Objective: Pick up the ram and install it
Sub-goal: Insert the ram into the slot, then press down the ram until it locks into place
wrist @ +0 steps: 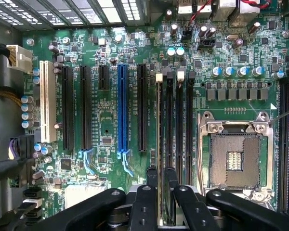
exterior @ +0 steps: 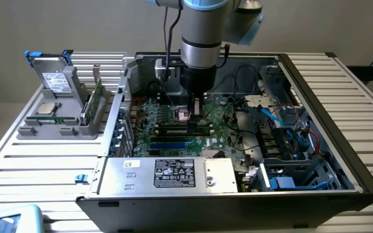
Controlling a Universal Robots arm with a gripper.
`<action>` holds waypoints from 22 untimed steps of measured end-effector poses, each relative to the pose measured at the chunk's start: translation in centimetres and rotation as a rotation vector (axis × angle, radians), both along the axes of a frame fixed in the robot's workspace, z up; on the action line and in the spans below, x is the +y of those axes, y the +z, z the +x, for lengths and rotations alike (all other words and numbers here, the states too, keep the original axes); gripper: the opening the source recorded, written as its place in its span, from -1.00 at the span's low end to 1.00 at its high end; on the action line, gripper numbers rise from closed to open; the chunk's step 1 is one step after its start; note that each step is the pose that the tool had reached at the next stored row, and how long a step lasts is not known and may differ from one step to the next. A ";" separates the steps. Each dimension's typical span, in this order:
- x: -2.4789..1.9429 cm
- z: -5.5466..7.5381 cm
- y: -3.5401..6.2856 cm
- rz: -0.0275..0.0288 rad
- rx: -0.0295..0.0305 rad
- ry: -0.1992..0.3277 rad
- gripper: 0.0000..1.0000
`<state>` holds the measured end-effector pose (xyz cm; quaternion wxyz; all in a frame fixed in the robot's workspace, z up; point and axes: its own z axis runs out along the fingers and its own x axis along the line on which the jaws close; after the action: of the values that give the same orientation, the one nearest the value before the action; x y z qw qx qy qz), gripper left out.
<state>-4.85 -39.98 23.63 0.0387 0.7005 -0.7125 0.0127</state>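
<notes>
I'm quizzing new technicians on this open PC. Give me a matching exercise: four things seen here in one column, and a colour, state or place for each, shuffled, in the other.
Column one
1. CPU socket
2. the only non-black PCIe slot
3. PCI slot
4. end effector

Column two
A. white
B. above the memory slots
C. empty, contacts bare
D. blue

Pairs: 1-C, 2-D, 3-A, 4-B
</notes>
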 end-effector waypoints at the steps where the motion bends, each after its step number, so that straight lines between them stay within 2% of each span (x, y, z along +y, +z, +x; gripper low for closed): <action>1: 0.00 0.1 0.00 0.0007 0.0000 0.000 -0.58; 11: 0.00 0.6 0.02 0.0041 0.0000 0.000 -0.58; 22: 0.00 1.2 0.26 0.0047 0.0000 0.000 -0.58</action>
<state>-3.62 -39.98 23.89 0.0370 0.7006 -0.7126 0.0111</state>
